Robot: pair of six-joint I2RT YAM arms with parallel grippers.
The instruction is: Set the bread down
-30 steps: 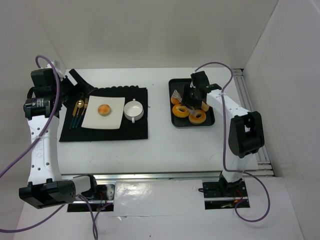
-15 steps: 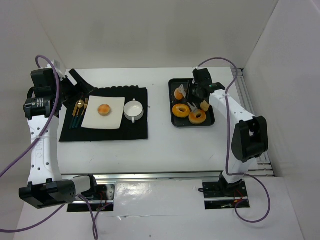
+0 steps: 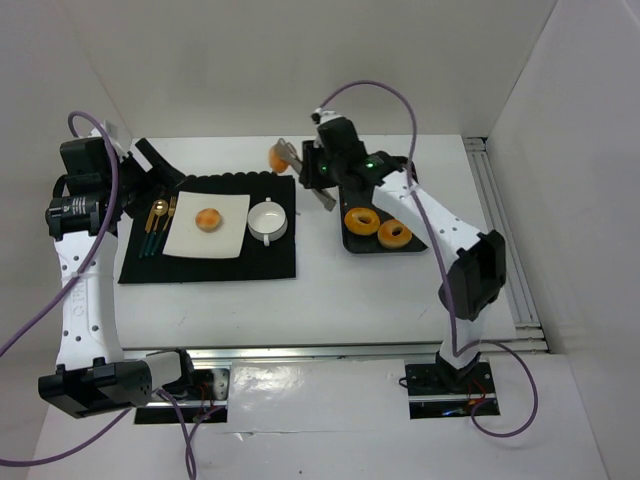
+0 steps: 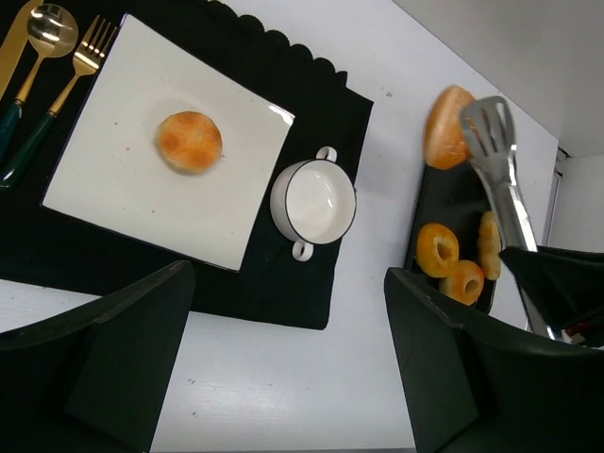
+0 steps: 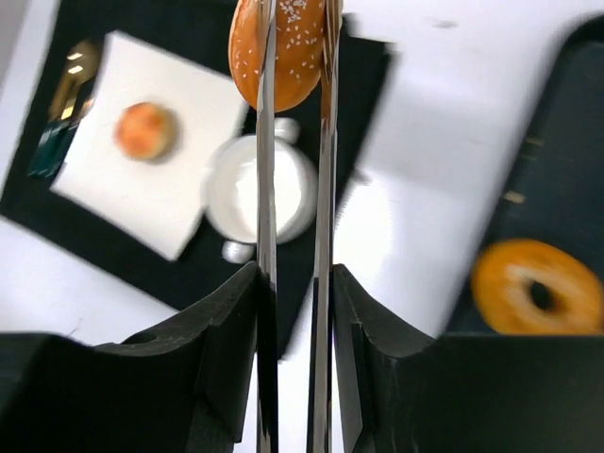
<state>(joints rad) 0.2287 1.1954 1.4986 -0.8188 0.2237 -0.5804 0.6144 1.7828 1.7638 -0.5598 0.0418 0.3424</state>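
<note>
One bread roll (image 3: 208,218) lies on the white square plate (image 3: 190,238); it also shows in the left wrist view (image 4: 189,142) and the right wrist view (image 5: 145,130). My right gripper (image 3: 322,178) (image 5: 294,321) is shut on metal tongs (image 3: 298,160) (image 5: 267,189). The tongs pinch a second, seeded roll (image 3: 277,157) (image 5: 288,42) (image 4: 446,127), held in the air above the far right corner of the black mat (image 3: 270,262), beyond the white cup (image 3: 268,220). My left gripper (image 3: 160,172) (image 4: 293,377) is open and empty, high at the mat's far left.
A black tray (image 3: 420,246) right of the mat holds two ring doughnuts (image 3: 361,220) (image 3: 394,233). Gold cutlery (image 3: 155,225) lies left of the plate. White walls stand at the back and both sides.
My right arm has swung left from the tray, carrying the roll in the tongs to above the mat's far right corner. The left arm has not moved.
</note>
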